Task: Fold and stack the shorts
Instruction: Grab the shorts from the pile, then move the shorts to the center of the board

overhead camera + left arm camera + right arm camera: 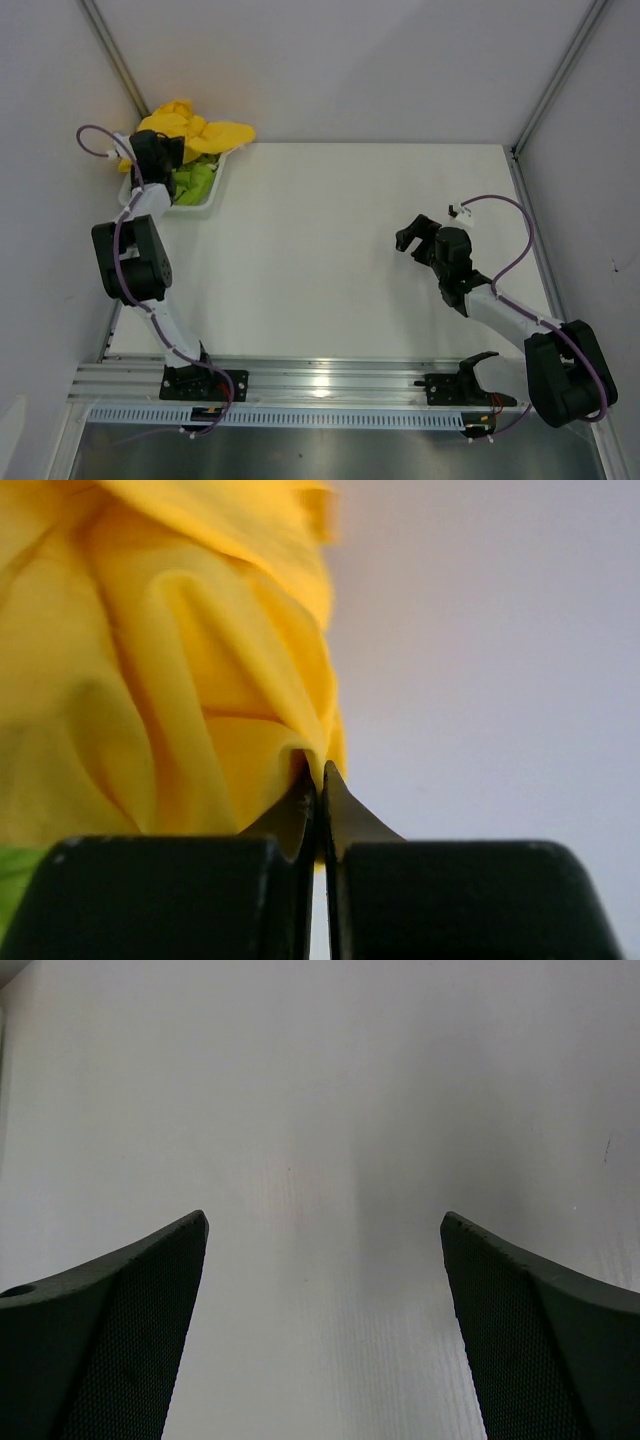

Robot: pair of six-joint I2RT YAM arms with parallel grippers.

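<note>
The bright yellow shorts lie bunched over the white basket at the far left of the table. The lime green shorts lie inside the basket beneath them. My left gripper is at the basket, shut on a fold of the yellow shorts; a sliver of green fabric shows at the lower left of the left wrist view. My right gripper hovers open and empty over the bare table at the right, its fingertips wide apart.
White walls with metal frame posts close in the table on the left, back and right. A metal rail runs along the near edge by the arm bases. White table surface lies between the two arms.
</note>
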